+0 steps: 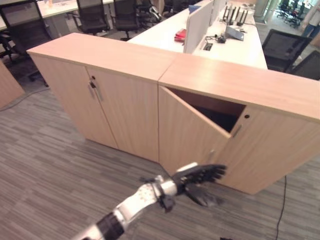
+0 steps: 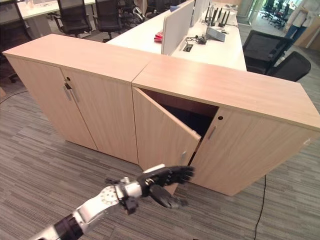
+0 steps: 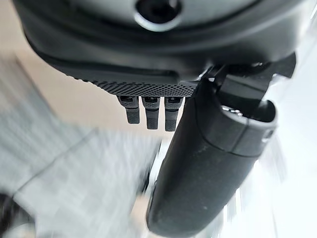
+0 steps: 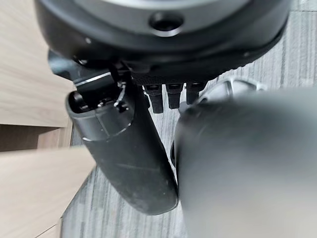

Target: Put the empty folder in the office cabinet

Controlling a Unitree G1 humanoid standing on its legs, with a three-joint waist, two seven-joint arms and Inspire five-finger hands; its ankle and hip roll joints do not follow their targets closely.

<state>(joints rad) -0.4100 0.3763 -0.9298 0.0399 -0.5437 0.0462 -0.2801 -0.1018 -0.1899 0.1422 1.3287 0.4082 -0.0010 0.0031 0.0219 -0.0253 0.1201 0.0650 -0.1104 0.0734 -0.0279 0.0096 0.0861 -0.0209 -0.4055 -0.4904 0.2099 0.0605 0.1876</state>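
Note:
The light wood office cabinet (image 1: 235, 82) stands ahead. Its left door (image 1: 187, 130) is swung partly out, and a dark gap (image 1: 220, 117) shows the inside. My left hand (image 1: 200, 176) reaches in low, right by the bottom corner of that door. Its fingers are straight and its thumb is spread below; I cannot tell whether it touches the door. It holds nothing, as the left wrist view confirms with straight fingers (image 3: 151, 111) and thumb (image 3: 208, 163). My right hand (image 4: 124, 148) hangs over the carpet beside a wooden cabinet panel (image 4: 25, 74), fingers relaxed and empty.
A second cabinet (image 1: 100, 95) with both doors closed adjoins on the left. The open cabinet's right door (image 1: 272, 145) is closed. Behind stand a white desk (image 1: 165, 30) with a divider and black office chairs (image 1: 285, 45). A person (image 1: 312, 20) stands far right. Grey carpet (image 1: 50, 165) lies in front.

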